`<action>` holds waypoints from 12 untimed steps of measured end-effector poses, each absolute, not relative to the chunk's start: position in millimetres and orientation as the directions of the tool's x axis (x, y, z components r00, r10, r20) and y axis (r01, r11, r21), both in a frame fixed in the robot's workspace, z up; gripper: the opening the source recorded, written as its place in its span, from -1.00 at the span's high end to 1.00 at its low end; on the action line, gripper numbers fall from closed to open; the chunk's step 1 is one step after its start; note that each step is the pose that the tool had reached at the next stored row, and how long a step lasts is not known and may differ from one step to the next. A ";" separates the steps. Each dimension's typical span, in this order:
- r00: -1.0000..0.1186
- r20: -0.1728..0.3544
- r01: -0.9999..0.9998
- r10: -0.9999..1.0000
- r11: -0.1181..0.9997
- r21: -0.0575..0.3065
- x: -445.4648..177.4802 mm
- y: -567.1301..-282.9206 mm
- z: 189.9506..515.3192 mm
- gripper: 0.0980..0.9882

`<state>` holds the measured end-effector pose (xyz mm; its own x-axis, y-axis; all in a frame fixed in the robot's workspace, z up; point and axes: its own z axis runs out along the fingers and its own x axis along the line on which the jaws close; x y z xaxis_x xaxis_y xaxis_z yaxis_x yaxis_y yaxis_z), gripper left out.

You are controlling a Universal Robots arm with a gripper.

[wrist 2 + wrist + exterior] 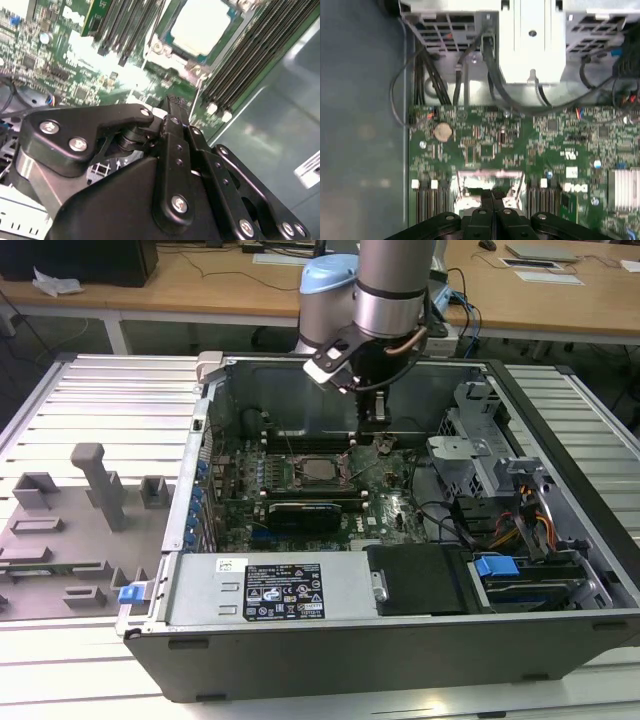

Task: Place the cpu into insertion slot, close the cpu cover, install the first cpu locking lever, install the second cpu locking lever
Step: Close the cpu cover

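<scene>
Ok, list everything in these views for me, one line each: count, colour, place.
computer case: one, dark grey, open, on the slatted table
motherboard: one, green, on the case floor
cpu: one, pale silvery, mid-board
cpu cover: one, grey metal frame, around the cpu
coin battery: one, silver, on the motherboard
fixture blocks: several, grey, on the table at the exterior view's left
desks: wooden, behind the table
arm: one, silver and pale blue, above the case
gripper: one, black, fingers together, low over the motherboard beside the cpu
</scene>
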<state>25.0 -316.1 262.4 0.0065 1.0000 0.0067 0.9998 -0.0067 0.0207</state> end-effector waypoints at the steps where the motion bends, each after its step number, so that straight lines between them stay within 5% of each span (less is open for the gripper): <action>1: 0.007 0.007 1.000 1.000 -0.007 0.018 31.3 -316.1 262.4 0.98; 12: 0.007 0.006 1.000 1.000 -0.007 0.002 63.2 -316.1 248.1 0.98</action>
<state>63.2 -316.1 248.1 0.0067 1.0000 0.0056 1.0000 -0.0067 0.0017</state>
